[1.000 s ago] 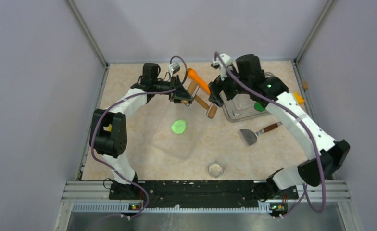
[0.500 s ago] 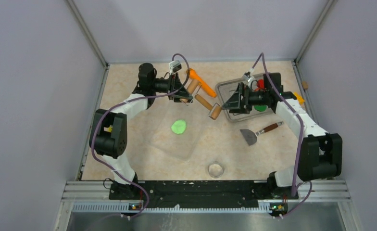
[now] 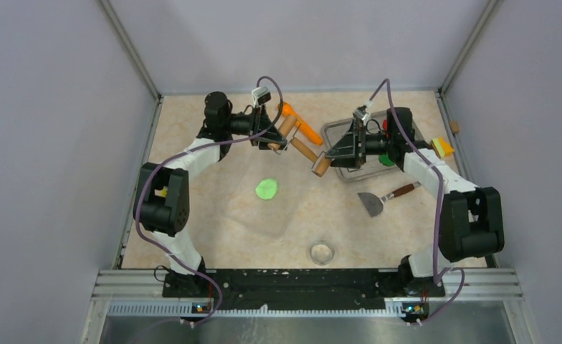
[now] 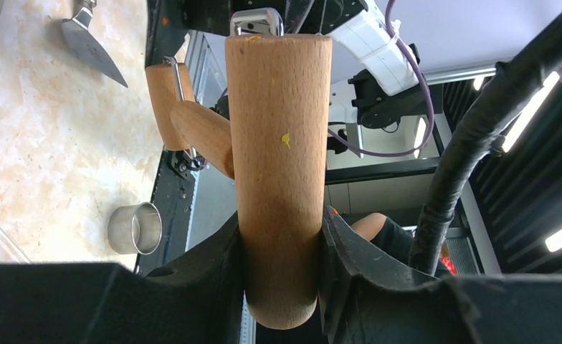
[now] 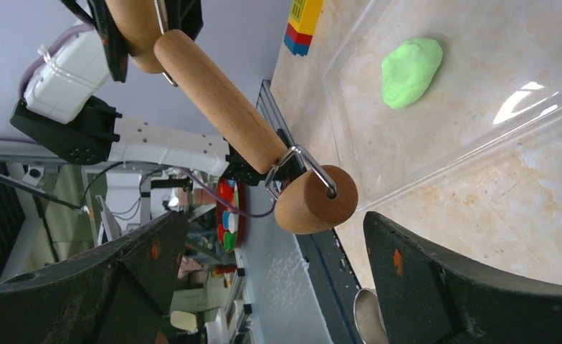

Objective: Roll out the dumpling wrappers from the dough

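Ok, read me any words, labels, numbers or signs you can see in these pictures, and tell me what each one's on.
No text can be read in any view.
Stacked yellow, red and blue block: dark marks on the yellow part, too blurred to read.
Wooden roller, dough, scraper: no writing seen on them.

The right arm (image 3: 436,175) has dropped slightly and is still over part of the tray (image 3: 327,130). The right gripper (image 3: 332,155) has spread wider, its jaws either side of the 4 o'clock end of the roller (image 3: 303,149) without touching. The left gripper (image 3: 272,137) has carried the roller slightly toward 3 o'clock
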`<state>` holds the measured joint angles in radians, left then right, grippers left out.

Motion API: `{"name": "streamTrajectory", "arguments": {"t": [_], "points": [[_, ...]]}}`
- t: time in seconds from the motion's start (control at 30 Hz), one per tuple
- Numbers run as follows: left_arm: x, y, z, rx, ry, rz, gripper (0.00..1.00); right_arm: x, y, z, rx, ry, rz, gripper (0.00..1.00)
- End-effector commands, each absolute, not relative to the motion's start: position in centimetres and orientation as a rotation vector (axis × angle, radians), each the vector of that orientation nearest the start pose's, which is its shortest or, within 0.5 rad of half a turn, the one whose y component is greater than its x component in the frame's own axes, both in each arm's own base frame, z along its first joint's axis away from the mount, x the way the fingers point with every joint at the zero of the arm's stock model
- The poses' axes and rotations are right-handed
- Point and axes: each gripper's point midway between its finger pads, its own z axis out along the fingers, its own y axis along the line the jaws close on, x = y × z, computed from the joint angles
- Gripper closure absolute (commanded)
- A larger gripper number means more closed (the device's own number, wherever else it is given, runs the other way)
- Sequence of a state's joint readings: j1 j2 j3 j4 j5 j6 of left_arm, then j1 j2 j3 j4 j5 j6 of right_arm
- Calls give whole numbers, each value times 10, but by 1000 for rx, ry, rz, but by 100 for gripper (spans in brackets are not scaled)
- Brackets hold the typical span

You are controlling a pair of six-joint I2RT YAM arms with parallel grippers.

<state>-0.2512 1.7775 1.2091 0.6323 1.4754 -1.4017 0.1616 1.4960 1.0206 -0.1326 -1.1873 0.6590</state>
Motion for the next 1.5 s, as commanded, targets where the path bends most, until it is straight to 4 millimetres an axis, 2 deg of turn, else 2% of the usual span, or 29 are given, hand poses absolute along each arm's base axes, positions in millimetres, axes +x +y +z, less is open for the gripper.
{"name": "streamTrajectory", "arguments": {"t": [0.0, 0.13, 0.27, 0.47, 0.57, 0.77, 0.9, 1.0, 1.03, 1.07, 1.1, 1.13, 1.23, 1.3, 1.4, 1.47], "points": [[301, -263, 325, 557, 2014, -2130, 100, 293, 239, 235, -300, 2170, 1778, 5], [304, -264, 323, 541, 2018, -2131, 100, 294, 249, 242, -319, 2153, 1825, 8], [308, -265, 317, 506, 2032, -2133, 100, 294, 252, 257, -348, 2123, 1865, 18], [315, -266, 302, 454, 2063, -2121, 100, 281, 249, 280, -408, 2084, 1841, 31], [319, -266, 298, 425, 2060, -2103, 100, 273, 246, 283, -412, 2091, 1837, 37], [328, -269, 288, 379, 2072, -2082, 100, 278, 247, 282, -407, 2095, 1807, 52], [331, -270, 283, 377, 2077, -2060, 100, 285, 247, 278, -388, 2109, 1778, 56], [332, -270, 278, 378, 2087, -2033, 100, 286, 248, 275, -392, 2113, 1780, 70], [334, -270, 275, 385, 2088, -2006, 93, 286, 249, 275, -396, 2112, 1782, 76], [336, -270, 269, 384, 2104, -1961, 81, 285, 250, 275, -407, 2110, 1787, 84], [335, -268, 258, 328, 2192, -1910, 67, 285, 250, 275, -424, 2101, 1787, 97], [337, -266, 252, 370, 2204, -1814, 57, 284, 250, 275, -436, 2096, 1787, 100], [337, -252, 232, 469, 2271, -1534, 42, 281, 248, 270, -477, 2094, 1771, 100], [339, -233, 216, 568, 2311, -1278, 33, 277, 247, 266, -481, 2112, 1769, 100], [339, -201, 203, 757, 2303, -950, 29, 268, 245, 257, -473, 2163, 1776, 100], [336, -185, 209, 890, 2214, -782, 27, 262, 243, 251, -470, 2192, 1780, 100]]}}
